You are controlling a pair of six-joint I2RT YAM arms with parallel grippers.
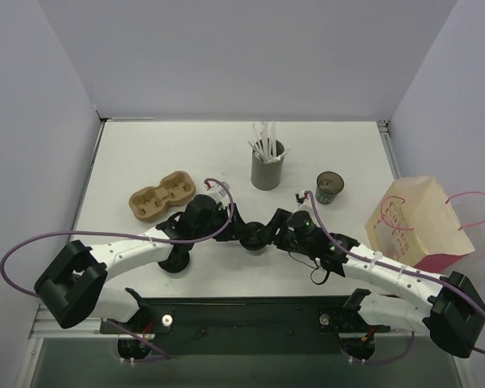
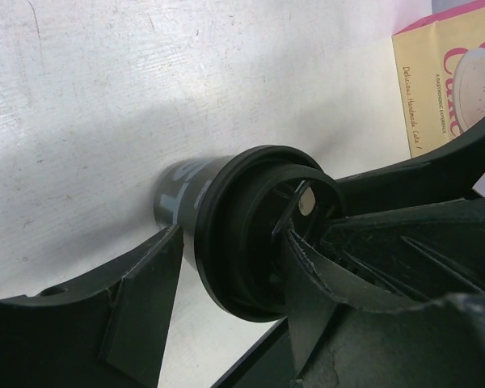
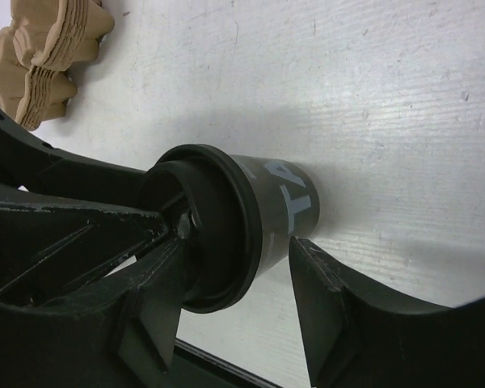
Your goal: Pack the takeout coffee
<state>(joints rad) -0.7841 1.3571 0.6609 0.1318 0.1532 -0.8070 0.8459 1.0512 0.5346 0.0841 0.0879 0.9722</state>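
You were holding the takeout coffee point(image 3: 283, 202), its lid point(image 3: 246, 242) on, mid-table where the arms met. It lay sideways in both wrist views, and whether it touched the table point(image 1: 145, 153) couldn't be told. Your left gripper point(image 2: 238, 242) was clamped on it and your right gripper was still closing on it, each with one finger across the lid and one against the cup wall.

Behind it stood the grey straw holder point(image 1: 267, 170) and an open dark cup point(image 1: 330, 187). The pulp carrier point(image 1: 162, 195) sat to the left, and the paper bag point(image 1: 416, 222) sat at the table's right edge. Open tabletop lay beyond these toward the back wall point(image 1: 242, 56).
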